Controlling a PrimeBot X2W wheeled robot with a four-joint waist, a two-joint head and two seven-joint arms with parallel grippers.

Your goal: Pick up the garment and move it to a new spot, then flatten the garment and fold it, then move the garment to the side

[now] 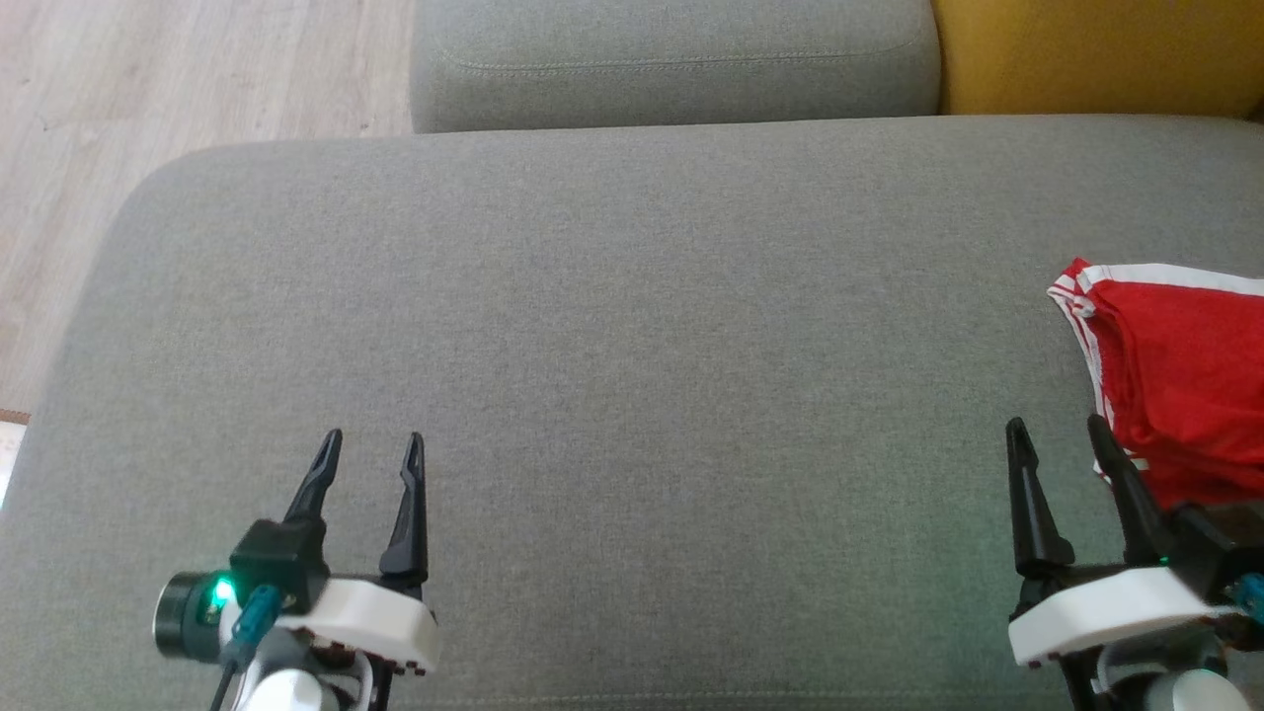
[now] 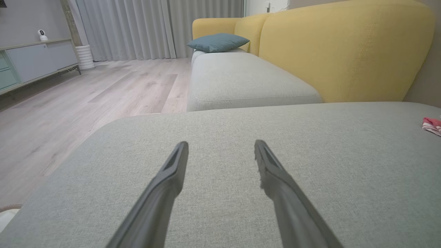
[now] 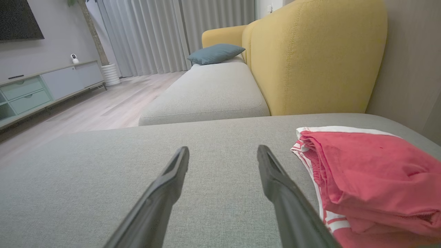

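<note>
Head view, top-down: grey seat cushion [image 1: 632, 346], both arms low in frame. Left gripper [image 1: 374, 436] is at lower left, fingers spread, nothing between them, and bare cushion all round. Right gripper [image 1: 1055, 423] is at lower right with its fingers spread the same way, holding nothing.

The garment [image 1: 1180, 385] is red with white striped trim. It lies bunched or loosely folded on the cushion's right side and is cut by the frame edge. The outer finger of the right gripper overlaps the garment's near edge in this view; cannot tell if it touches.

Right wrist view is low and close. The garment sits just right of the fingers, with layered folds and the white band along its far edge. The gap between the fingers is over plain cushion, not cloth.

In the left wrist view the garment is a small red scrap at the far right edge, well apart from those fingers.

The wrist views add the room, which the head view shows only in part:
- a yellow backrest [image 2: 344, 51]
- a second grey seat [image 2: 241, 79] with a blue pillow [image 2: 217, 42]
- grey curtains [image 2: 144, 27]
- a wood floor [image 2: 86, 100]
- a low cabinet [image 2: 38, 58] with a small white camera [image 2: 41, 34] on top
- a white ribbed pot [image 2: 84, 57]

The right wrist view also has a dark screen [image 3: 19, 19] on the wall.
</note>
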